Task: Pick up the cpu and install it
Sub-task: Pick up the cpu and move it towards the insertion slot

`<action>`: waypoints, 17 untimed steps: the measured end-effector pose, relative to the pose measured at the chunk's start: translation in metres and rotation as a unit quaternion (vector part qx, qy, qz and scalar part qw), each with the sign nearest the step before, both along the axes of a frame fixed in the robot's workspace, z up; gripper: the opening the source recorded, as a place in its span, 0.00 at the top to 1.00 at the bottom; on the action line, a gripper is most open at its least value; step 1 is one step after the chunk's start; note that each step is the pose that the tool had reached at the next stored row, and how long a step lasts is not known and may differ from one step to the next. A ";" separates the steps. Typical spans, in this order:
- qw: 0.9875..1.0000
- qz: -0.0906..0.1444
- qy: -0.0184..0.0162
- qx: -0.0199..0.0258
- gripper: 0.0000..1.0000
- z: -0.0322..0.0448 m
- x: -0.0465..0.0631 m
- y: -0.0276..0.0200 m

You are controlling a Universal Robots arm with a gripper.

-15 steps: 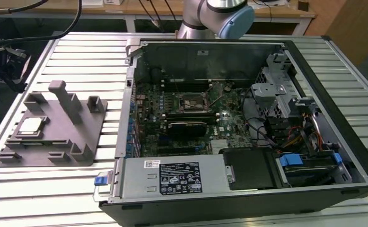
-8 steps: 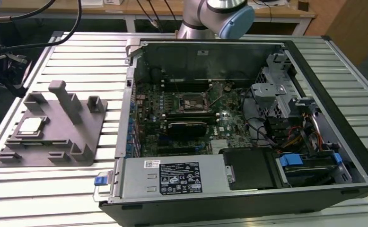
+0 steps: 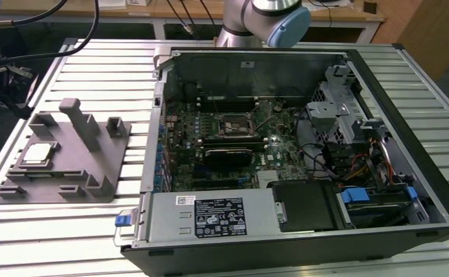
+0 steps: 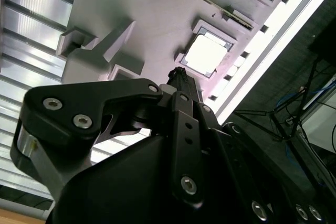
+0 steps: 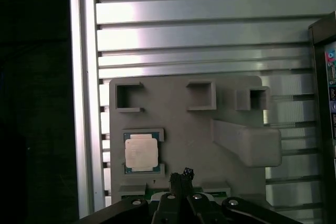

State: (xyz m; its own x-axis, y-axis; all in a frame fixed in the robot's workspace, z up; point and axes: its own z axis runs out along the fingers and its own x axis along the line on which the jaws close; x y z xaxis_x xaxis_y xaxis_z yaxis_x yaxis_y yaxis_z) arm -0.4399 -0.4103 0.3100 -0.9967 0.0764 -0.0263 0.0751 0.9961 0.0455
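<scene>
Pincer (image 5: 182, 173) pressed together, empty, nr cpu (image 5: 141, 151); cpu in grey fixture (image 5: 189, 129) recess.

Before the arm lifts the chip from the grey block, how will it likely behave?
The chip looks thin and flat, so probably light and stiff, not rolling. Its shiny metal top may be slippery.

Silvery cpu (image 5: 141, 153) flat in fixture (image 5: 194, 145) pocket

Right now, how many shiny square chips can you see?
1. The cpu sits in a recess of the grey fixture, on the exterior view's left of the computer case; more may be hidden inside it.
</scene>
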 end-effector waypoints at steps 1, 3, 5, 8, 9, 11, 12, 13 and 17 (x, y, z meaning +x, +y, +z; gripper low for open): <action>1.000 0.000 0.000 0.000 0.89 0.0000 -0.001 0.0000; 1.000 0.000 0.000 0.000 0.89 -0.0001 -0.002 0.0000; 1.000 0.000 0.000 0.000 0.89 -0.0006 -0.004 0.0000; 1.000 0.000 0.000 0.000 0.89 -0.0016 -0.006 0.0000; 1.000 0.000 0.000 0.000 0.89 -0.0020 -0.007 0.0000; 1.000 0.000 0.000 0.000 0.89 -0.0029 -0.008 0.0000; 1.000 0.000 0.000 0.000 0.89 -0.0033 -0.009 0.0000; 1.000 0.000 0.000 0.000 0.89 -0.0036 -0.010 0.0000; 1.000 0.000 0.000 0.000 0.89 -0.0050 -0.013 0.0000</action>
State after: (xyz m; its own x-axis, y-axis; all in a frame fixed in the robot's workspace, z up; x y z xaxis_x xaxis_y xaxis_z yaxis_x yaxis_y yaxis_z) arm -0.4526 -0.4103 0.3050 -0.9967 0.0762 -0.0262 0.0750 0.9961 0.0455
